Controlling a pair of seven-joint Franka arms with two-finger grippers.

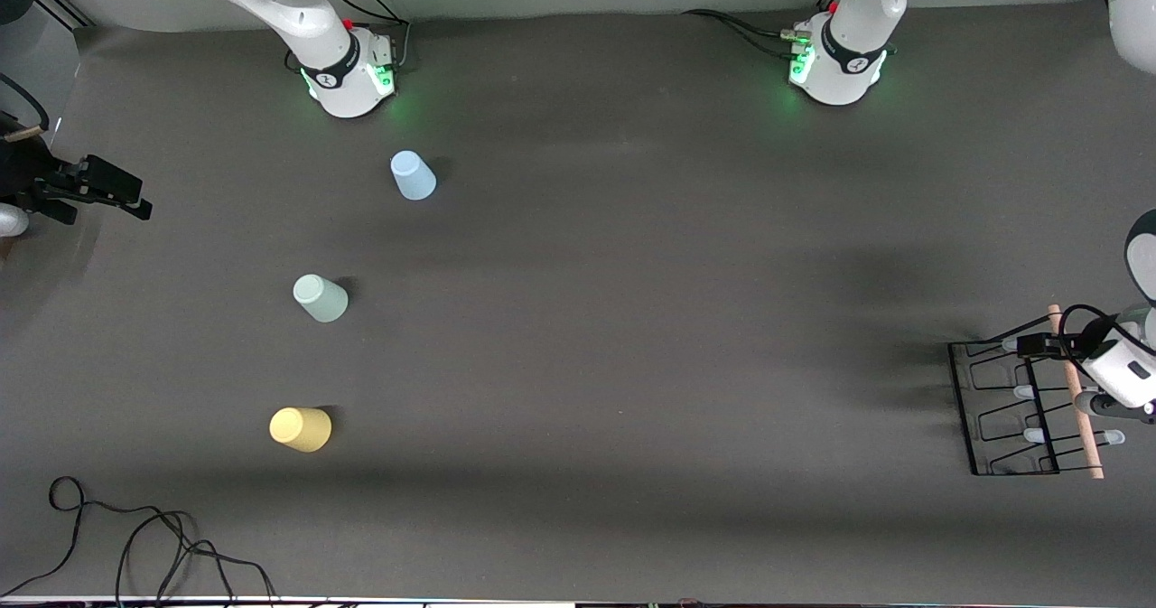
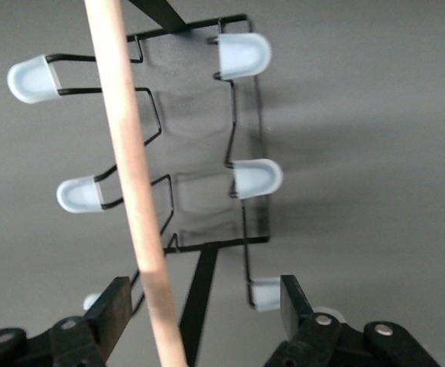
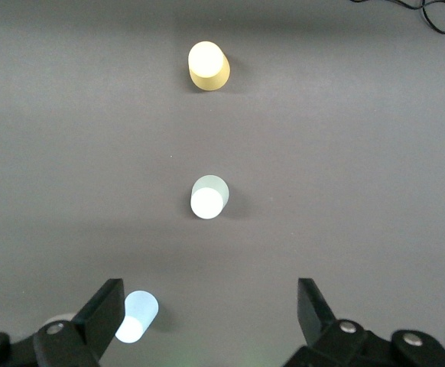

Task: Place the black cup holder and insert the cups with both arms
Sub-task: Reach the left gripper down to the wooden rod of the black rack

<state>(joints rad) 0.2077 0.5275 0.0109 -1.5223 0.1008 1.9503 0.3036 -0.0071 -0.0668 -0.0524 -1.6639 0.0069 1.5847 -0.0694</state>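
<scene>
Toward the left arm's end of the table [image 1: 632, 319] one black cup holder [image 1: 1007, 409] with six pale-tipped pegs sits under the left tool [image 2: 203, 310], its fingers spread astride the wooden rod [image 2: 131, 176], while three upturned cups, light blue [image 1: 413, 176], mint [image 1: 321, 298] and yellow [image 1: 301, 428], line the right arm's end, where the right tool [image 3: 207, 313] waits released.

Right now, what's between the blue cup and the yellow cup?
The mint green cup stands between the light blue cup and the yellow cup, seen in the front view.
</scene>
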